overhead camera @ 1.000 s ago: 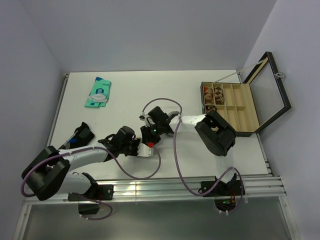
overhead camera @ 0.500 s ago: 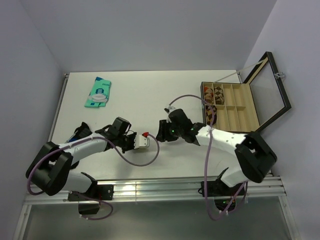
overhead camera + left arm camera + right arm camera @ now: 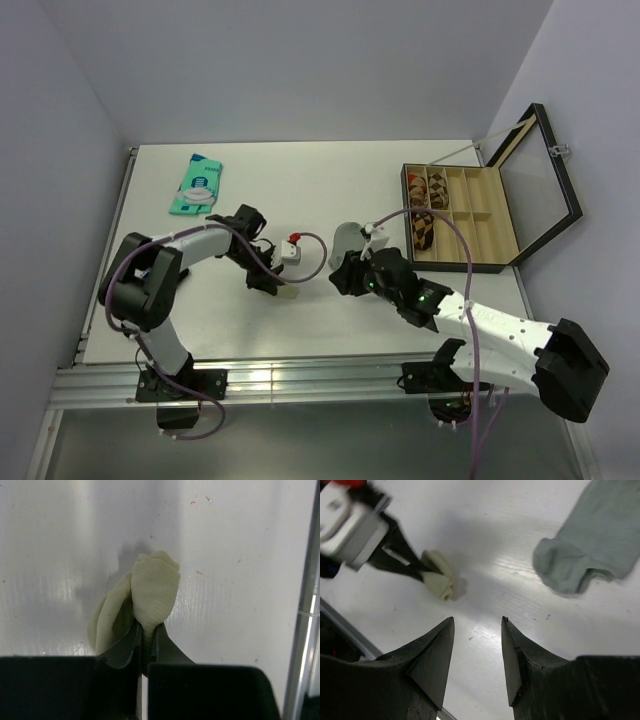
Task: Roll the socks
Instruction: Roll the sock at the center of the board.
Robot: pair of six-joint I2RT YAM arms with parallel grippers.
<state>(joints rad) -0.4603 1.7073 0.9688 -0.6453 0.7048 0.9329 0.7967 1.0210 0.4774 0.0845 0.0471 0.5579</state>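
The pale beige sock [image 3: 150, 587] is bunched into a small roll just above the white table, and my left gripper [image 3: 146, 630] is shut on its lower end. In the top view that sock [image 3: 288, 294] shows at the left gripper [image 3: 273, 284] tips, near the table's middle front. The grey sock [image 3: 590, 545] lies flat with one end folded over, free of both grippers; from above the grey sock [image 3: 345, 239] sits just behind my right gripper [image 3: 340, 277]. The right gripper [image 3: 477, 621] is open and holds nothing, its tips pointing at bare table between the two socks.
A teal flat packet [image 3: 197, 186] lies at the back left. An open black box [image 3: 470, 262] with compartments stands at the right, its lid [image 3: 545, 185] raised. The table's front edge and metal rail [image 3: 300, 372] run close in front of the grippers.
The right gripper has let go, opened and drawn back to the right, uncovering the grey sock. The left gripper has kept its hold on the beige sock and turned with it.
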